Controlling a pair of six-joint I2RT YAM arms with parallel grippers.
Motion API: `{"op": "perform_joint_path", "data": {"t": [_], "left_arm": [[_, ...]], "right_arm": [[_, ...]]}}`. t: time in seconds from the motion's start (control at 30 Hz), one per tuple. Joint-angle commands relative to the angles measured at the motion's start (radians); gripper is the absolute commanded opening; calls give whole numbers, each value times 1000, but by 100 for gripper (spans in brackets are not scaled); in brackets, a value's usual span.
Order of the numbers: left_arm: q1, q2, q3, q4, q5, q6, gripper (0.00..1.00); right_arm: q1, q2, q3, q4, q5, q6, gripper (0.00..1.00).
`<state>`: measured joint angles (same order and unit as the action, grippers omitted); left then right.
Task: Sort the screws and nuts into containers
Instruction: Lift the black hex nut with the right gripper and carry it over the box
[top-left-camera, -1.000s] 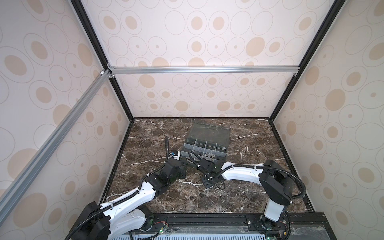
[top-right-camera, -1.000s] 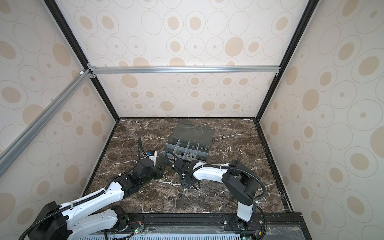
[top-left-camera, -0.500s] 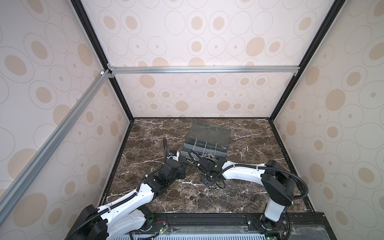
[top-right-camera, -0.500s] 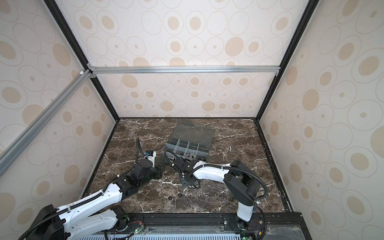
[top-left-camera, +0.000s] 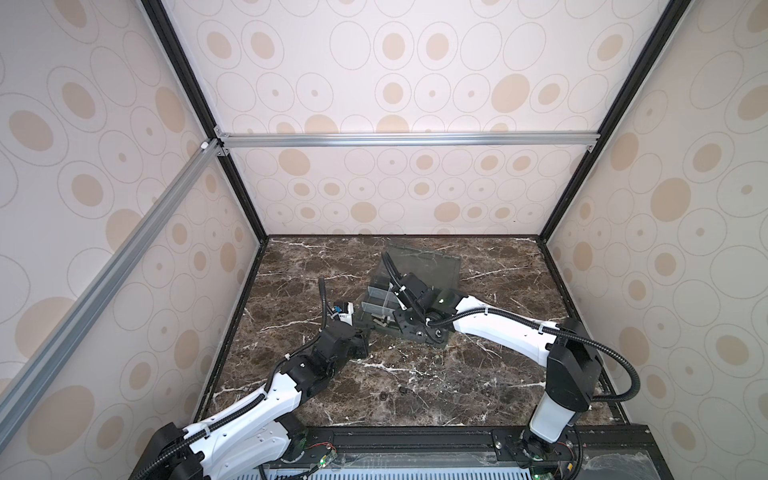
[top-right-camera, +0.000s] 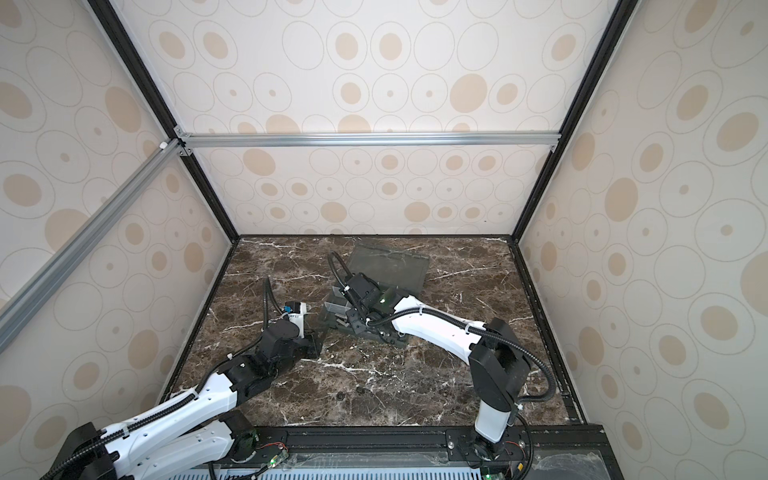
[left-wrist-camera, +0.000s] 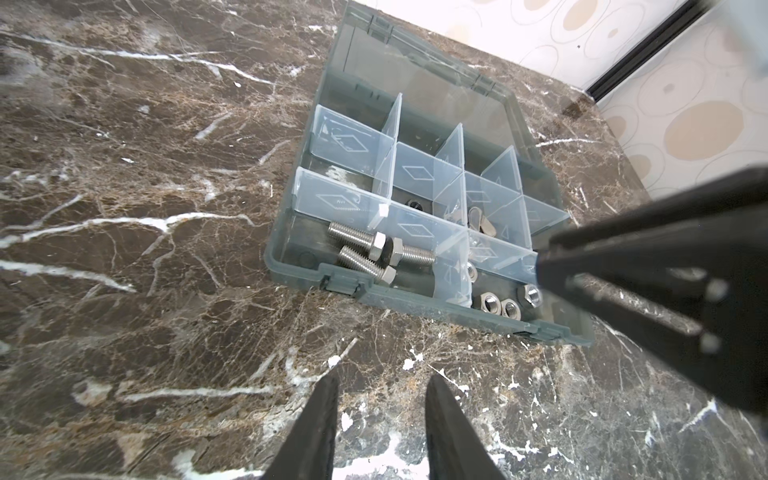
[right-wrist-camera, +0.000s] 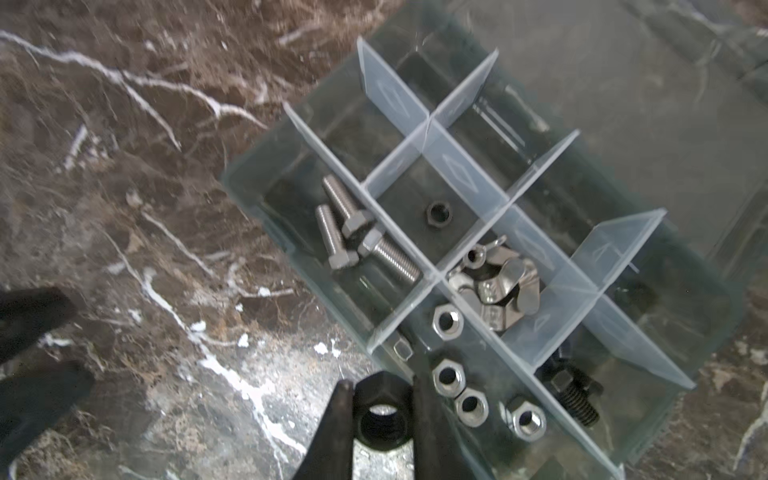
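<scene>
The smoky-grey organizer box (left-wrist-camera: 415, 299) lies open on the marble, lid (top-left-camera: 419, 266) folded back; both top views show it (top-right-camera: 390, 266). Pale dividers part its containers (right-wrist-camera: 457, 166). One corner cell holds three silver screws (right-wrist-camera: 345, 224) (left-wrist-camera: 357, 237). The cell beside it has several silver nuts (right-wrist-camera: 446, 322) (left-wrist-camera: 490, 301). My right gripper (right-wrist-camera: 380, 386) is shut on a black hex nut (right-wrist-camera: 380, 415) at the box's front edge by the silver nuts. My left gripper (left-wrist-camera: 382, 378) is open and empty over bare marble, a little in front of the box.
Other cells hold one black nut (right-wrist-camera: 438, 214), silver wing nuts (right-wrist-camera: 498, 286) and a black screw (right-wrist-camera: 575, 395). Two small dark pieces (top-left-camera: 402, 390) (top-left-camera: 382, 397) lie on the marble nearer the front rail. Patterned walls enclose the floor on three sides.
My right gripper has moved from the marble in front of the box up to the box's front edge. The left arm has barely shifted.
</scene>
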<state>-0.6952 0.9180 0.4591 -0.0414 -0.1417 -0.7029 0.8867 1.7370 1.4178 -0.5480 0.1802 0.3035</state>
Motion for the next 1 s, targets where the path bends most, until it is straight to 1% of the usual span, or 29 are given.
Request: {"op": "perform_joint_path", "data": {"t": [0.0,0.33,0.6,0.97], "left_arm": [[8,-30,-3,-24,-27,-26,36],[9,-43,-16,-14,-23,-33,36],[9,-42,-10,-11,-16,-34,36],[9,-54,-8,-20,-22,-46,36]], "right_arm": [[-2,23,52,8,0,-34,19],[-44,36,60,42,-9,-39,18],[-90,119,112,61,-51,-32,18],[-138,267,249,48,-88,-27,18]]}}
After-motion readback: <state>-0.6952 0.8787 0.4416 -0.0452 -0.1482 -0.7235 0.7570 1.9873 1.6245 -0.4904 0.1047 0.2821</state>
